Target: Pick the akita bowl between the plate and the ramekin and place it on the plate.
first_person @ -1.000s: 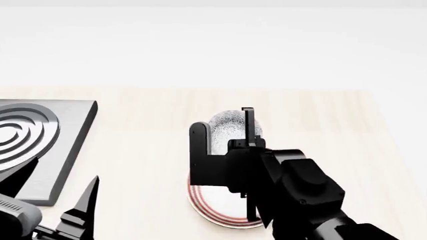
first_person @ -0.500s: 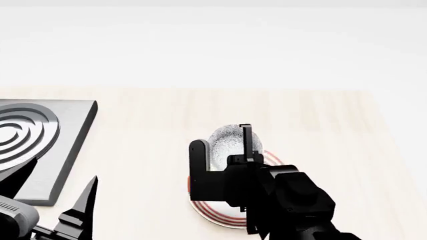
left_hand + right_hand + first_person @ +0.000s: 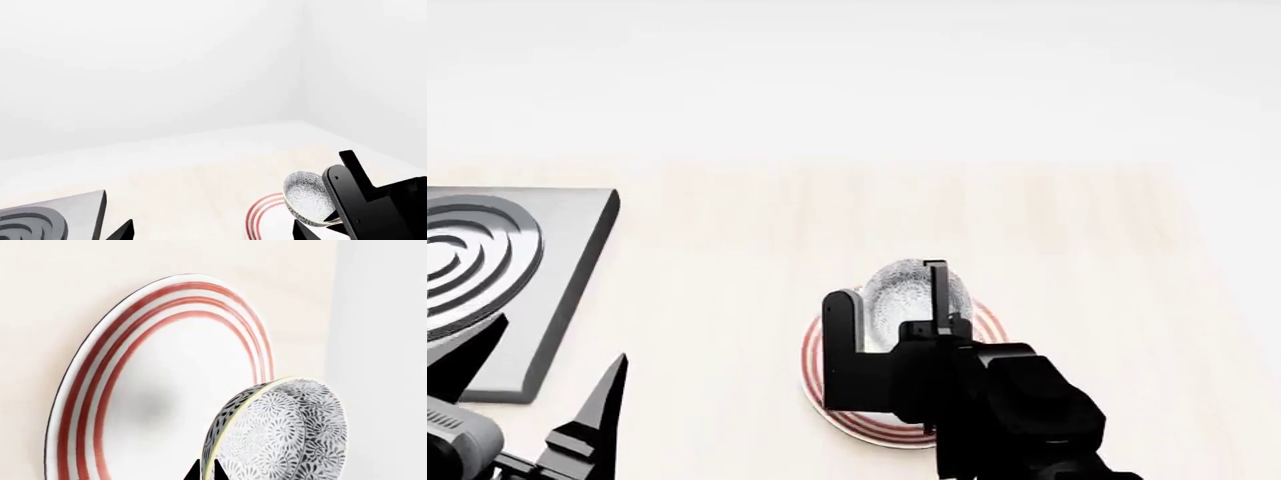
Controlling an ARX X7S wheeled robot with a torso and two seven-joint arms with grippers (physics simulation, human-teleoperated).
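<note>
Gripping the bowl (image 3: 910,295) by its rim, the right pincer (image 3: 897,310) holds it over the plate (image 3: 815,368), its two black fingers closed on either side of the bowl's wall. In the head view the bowl sits tipped between the fingers above the far part of the plate, whose red rings show at both sides of the arm. The right wrist view shows the bowl (image 3: 287,432) tilted, patterned inside towards the camera, with the plate (image 3: 120,380) lying flat on the pale wooden surface (image 3: 721,260) under it; whether bowl and plate touch I cannot tell. In the left wrist view the bowl (image 3: 307,197) hangs beside the plate's red rim (image 3: 257,216). The left pincer (image 3: 541,400) waits low at the near left, apart from both, fingers spread with nothing between them. A grey slab with raised concentric rings (image 3: 507,270) lies on the surface at the far left
</note>
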